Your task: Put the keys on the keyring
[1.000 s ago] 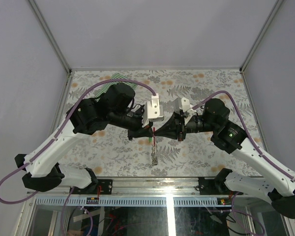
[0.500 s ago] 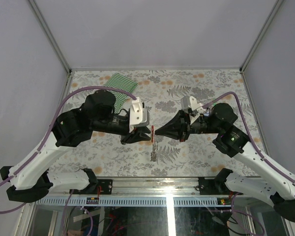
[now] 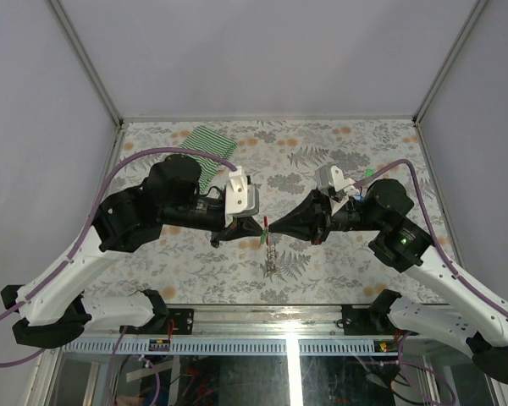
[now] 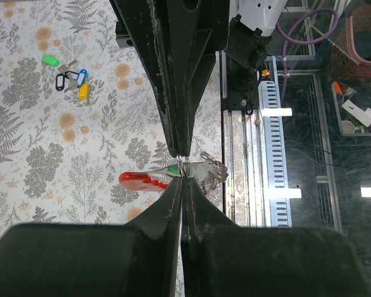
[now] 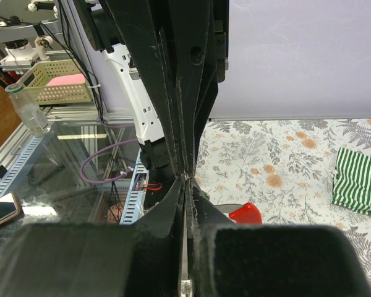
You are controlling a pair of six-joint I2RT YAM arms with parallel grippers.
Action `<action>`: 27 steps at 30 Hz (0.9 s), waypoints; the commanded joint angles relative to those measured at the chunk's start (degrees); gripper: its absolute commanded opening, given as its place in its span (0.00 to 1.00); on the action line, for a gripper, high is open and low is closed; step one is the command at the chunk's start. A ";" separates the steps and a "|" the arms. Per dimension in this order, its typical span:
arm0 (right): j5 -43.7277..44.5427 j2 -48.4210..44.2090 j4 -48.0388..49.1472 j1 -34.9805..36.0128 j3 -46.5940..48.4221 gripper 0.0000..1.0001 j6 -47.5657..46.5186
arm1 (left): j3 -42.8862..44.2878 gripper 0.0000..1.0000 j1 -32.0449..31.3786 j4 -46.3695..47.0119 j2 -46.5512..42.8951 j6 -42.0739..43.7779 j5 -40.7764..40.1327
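Top external | right gripper (image 3: pixel 276 228) pinched shut on the keyring (image 3: pixel 269 252), up over the table (image 3: pixel 322 271) so its chain hangs free | left gripper (image 3: pixel 254 229) shut tip-to-tip there, we think to steady it; which bit it nips, we cannot tell | other keys (image 4: pixel 49 60) lie well apart.

Left tool (image 3: pixel 256 230) and right tool (image 3: pixel 275 228), closed, seemingly meet tip-to-tip.
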 commanded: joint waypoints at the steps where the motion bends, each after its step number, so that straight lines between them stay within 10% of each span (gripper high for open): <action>1: 1.69 -1.88 4.12 -0.06 1.89 0.00 0.22 | -0.60 0.00 -0.41 3.86 -0.35 0.34 -0.74; 27: 9.89 -5.39 18.76 -0.04 -4.07 0.00 8.30 | -8.94 0.09 -0.46 17.22 -4.93 -3.44 1.06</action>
